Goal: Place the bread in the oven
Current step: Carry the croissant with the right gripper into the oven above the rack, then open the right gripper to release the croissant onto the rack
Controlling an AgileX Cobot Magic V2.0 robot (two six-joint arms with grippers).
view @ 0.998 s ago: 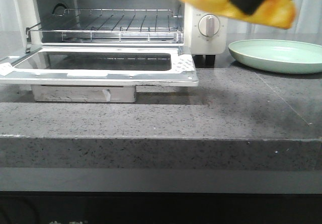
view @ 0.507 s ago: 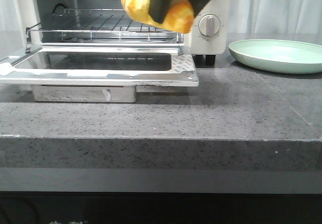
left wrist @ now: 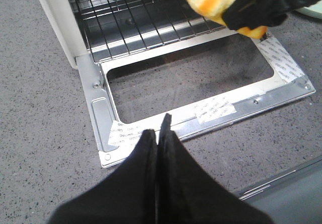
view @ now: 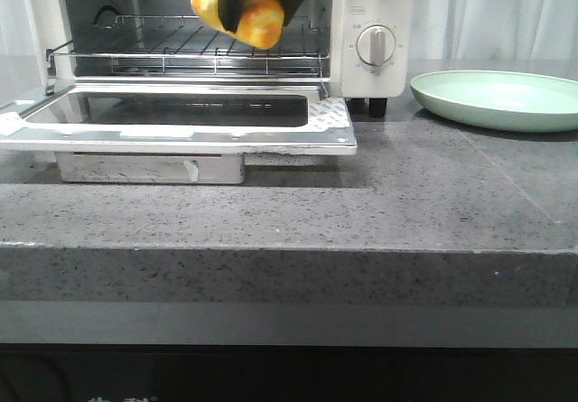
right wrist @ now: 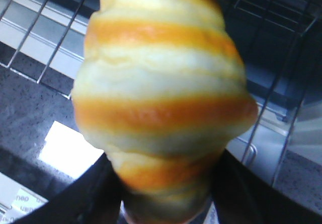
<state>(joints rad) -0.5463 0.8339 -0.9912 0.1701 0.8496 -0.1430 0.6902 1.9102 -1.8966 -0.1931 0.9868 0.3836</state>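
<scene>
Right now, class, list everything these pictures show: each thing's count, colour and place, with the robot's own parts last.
oven: one, white, rear left of the counter.
door: one, glass in a metal frame, folded down flat.
rack: one, bare silver wire, inside the oven.
knobs: two in view, white, on the oven's right panel.
bread: one, yellow and orange stripes, held in the air at the oven's mouth.
plate: one, pale green, right of the oven.
counter: one, speckled grey.
right gripper: black, clamped on the bread.
left gripper: black, shut, above the door's front edge.
</scene>
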